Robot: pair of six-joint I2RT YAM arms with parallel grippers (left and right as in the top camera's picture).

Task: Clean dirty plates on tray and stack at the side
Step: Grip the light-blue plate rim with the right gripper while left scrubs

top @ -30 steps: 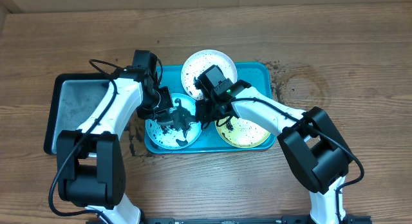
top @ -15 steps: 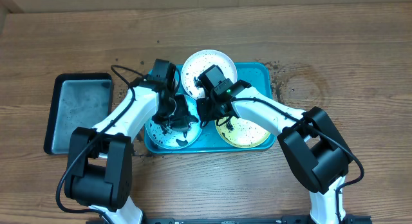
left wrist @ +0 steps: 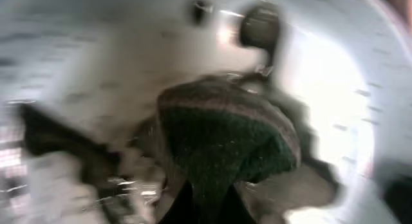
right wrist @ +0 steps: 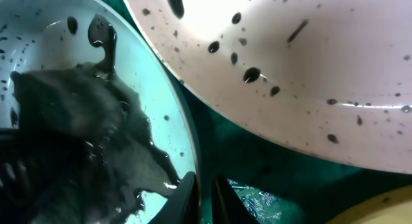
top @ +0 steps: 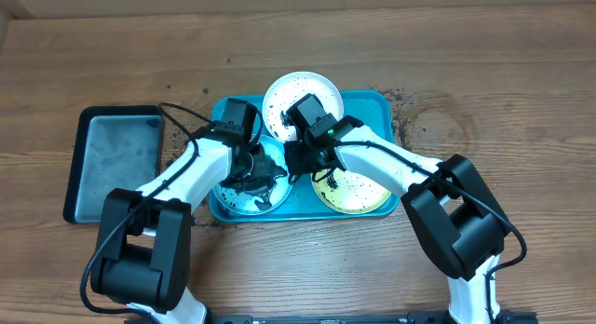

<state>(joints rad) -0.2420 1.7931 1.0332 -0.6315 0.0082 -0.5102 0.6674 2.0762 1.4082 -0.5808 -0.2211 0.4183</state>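
Note:
On the teal tray (top: pixel 377 110) lie three speckled plates: a white one (top: pixel 300 93) at the back, a light teal one (top: pixel 231 195) at front left, a pale yellow one (top: pixel 358 192) at front right. My left gripper (top: pixel 258 171) is shut on a dark green cloth (left wrist: pixel 225 137) that presses on the light teal plate; that wrist view is blurred. My right gripper (right wrist: pixel 205 199) is shut on the light teal plate's (right wrist: pixel 151 69) right rim, one finger on each side. The white plate (right wrist: pixel 302 76) overlaps from above, and the wet cloth (right wrist: pixel 71 147) covers the teal plate's centre.
A black-rimmed grey tray (top: pixel 116 156) sits left of the teal tray. Dark crumbs (top: pixel 402 108) are scattered on the wooden table by the teal tray's right edge. Both arms cross over the tray's middle.
My left arm has moved down a little over the teal plate, with the cloth still on the plate. The right gripper's fingers have closed on the plate's rim.

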